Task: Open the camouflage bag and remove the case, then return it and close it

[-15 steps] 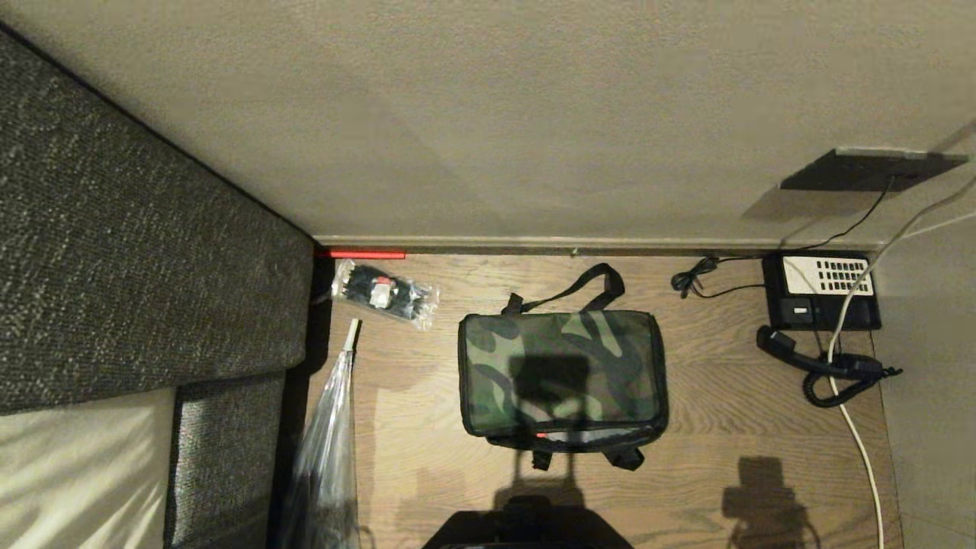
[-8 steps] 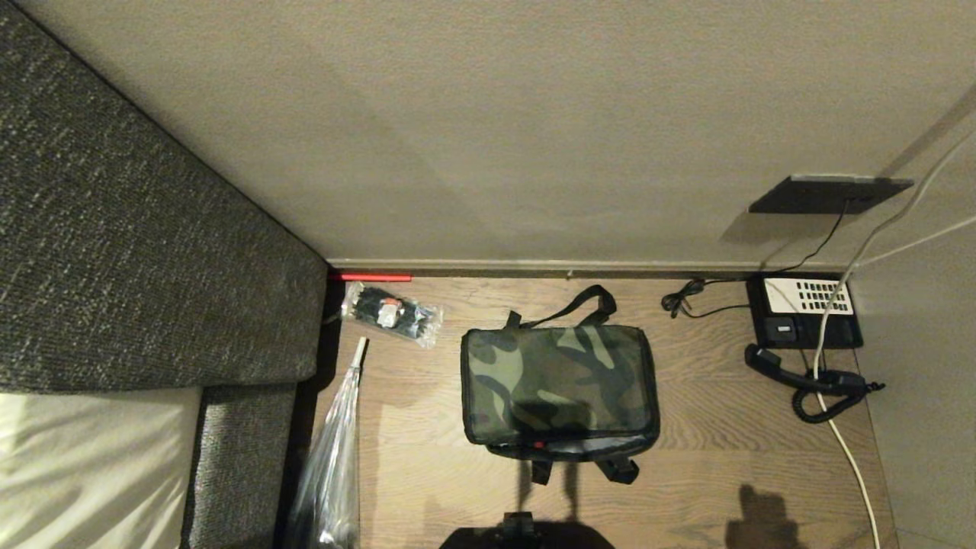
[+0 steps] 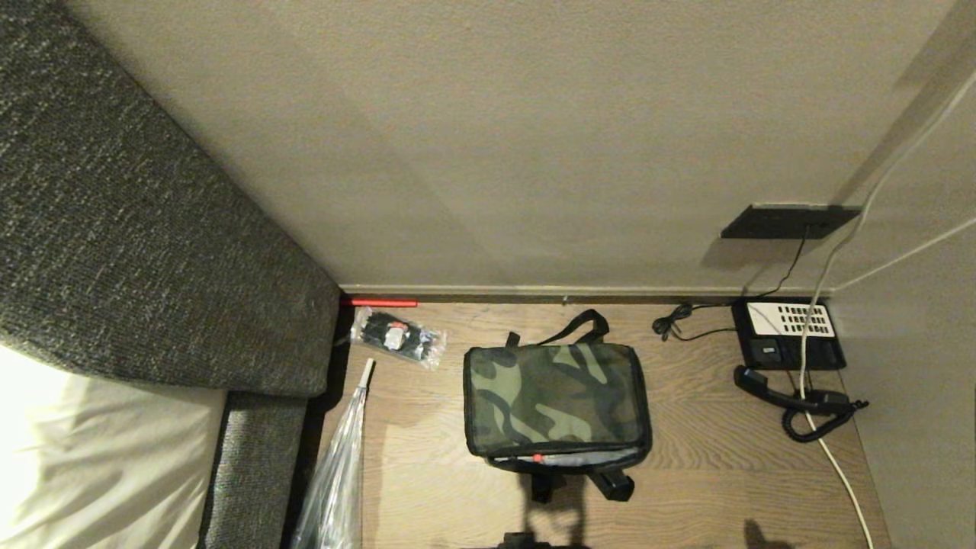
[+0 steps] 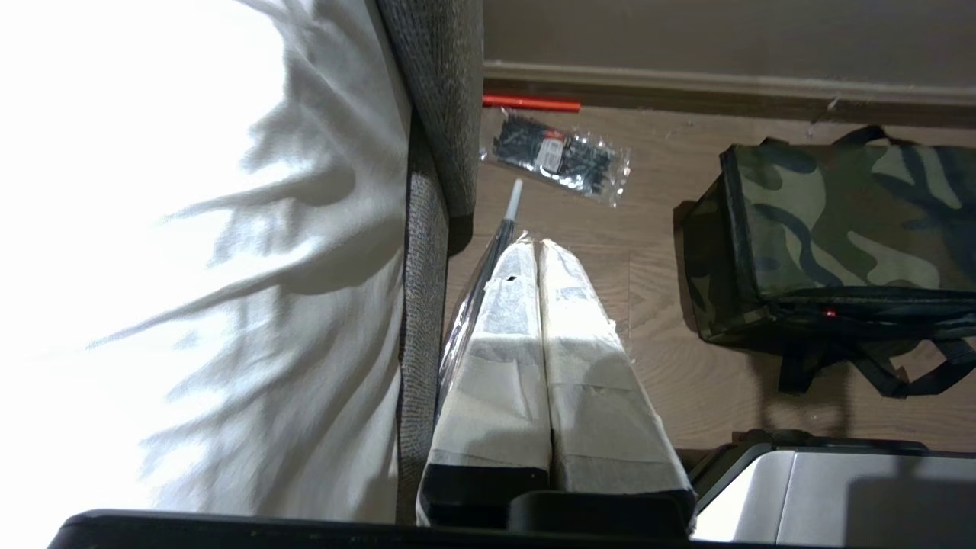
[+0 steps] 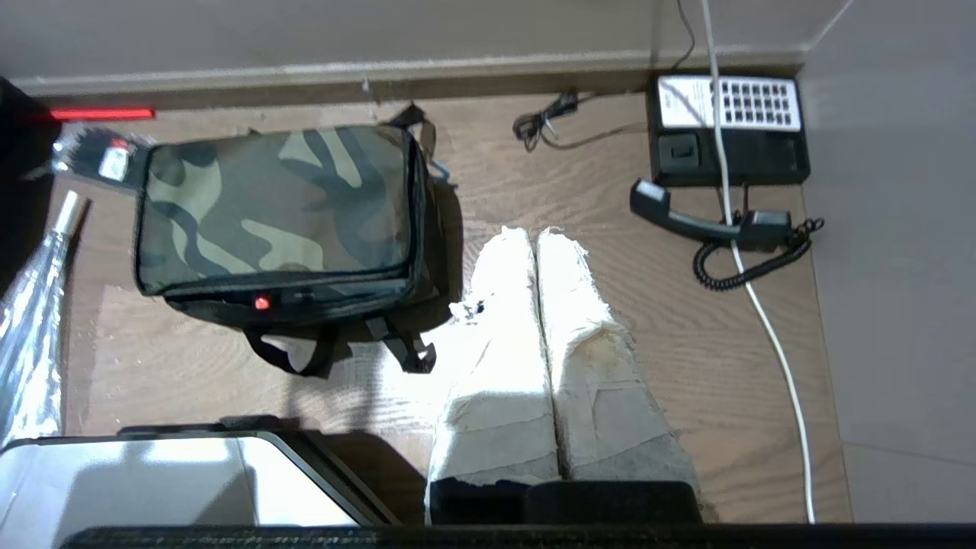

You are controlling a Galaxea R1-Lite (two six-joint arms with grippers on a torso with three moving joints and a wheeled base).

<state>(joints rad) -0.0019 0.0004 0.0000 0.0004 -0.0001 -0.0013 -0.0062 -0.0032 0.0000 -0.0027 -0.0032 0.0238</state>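
The camouflage bag [image 3: 553,400] lies flat on the wooden floor near the wall, lid down, with black straps at its far and near ends and a small red spot on its near edge. It also shows in the left wrist view [image 4: 846,229] and the right wrist view [image 5: 278,202]. The case is hidden. Neither arm appears in the head view. My left gripper [image 4: 535,245] hangs shut and empty above the floor, between the bag and the bed. My right gripper [image 5: 534,232] hangs shut and empty over the floor between the bag and the telephone.
A grey bed [image 3: 152,252] with white bedding fills the left. A clear plastic umbrella [image 3: 335,473] and a small packet of black items [image 3: 396,337] lie left of the bag. A black telephone [image 3: 789,343] with a coiled cord and white cable sits right. The wall [image 3: 534,152] runs behind.
The whole head view has shifted: the floor and everything on it have slid lower in the picture, and more wall shows. The bag has not moved on the floor.
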